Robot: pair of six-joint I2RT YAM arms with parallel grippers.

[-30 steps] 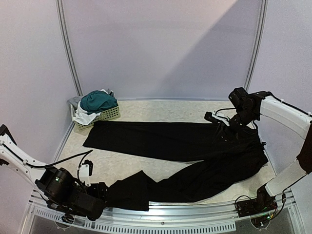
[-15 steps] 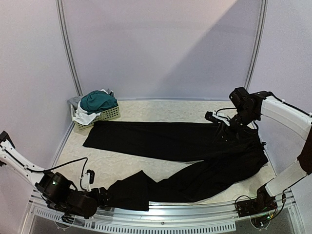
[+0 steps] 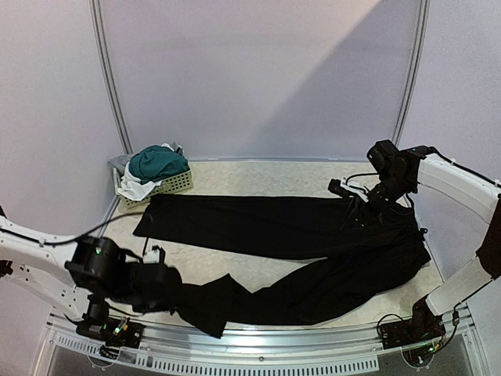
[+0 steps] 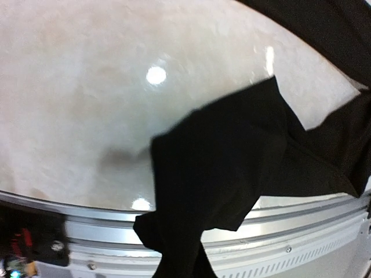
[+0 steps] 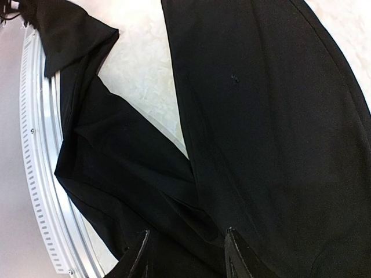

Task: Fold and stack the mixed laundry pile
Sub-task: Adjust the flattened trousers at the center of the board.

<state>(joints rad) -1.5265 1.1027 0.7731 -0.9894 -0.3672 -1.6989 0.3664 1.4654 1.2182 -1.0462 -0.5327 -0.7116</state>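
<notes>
Long black trousers [image 3: 282, 227] lie spread across the table, one leg straight toward the left, the other angled to the near edge. My left gripper [image 3: 174, 294] is shut on the hem end of that near leg [image 4: 226, 168], which is lifted and hangs over the table's front rail; cloth hides the fingertips. At the waist end on the right, my right gripper [image 3: 366, 205] is well above the trousers [image 5: 272, 116], its fingers [image 5: 141, 249] apart with flat black cloth showing between them. Teal-green shorts [image 3: 159, 163] and a white cloth [image 3: 135, 189] sit heaped in the basket.
A small pale perforated basket [image 3: 176, 184] stands at the back left corner. A metal rail [image 3: 258, 337] runs along the table's near edge. Curved poles and pale walls close in the back and sides.
My left gripper has shut on the near trouser leg's end. The right arm has stayed put.
</notes>
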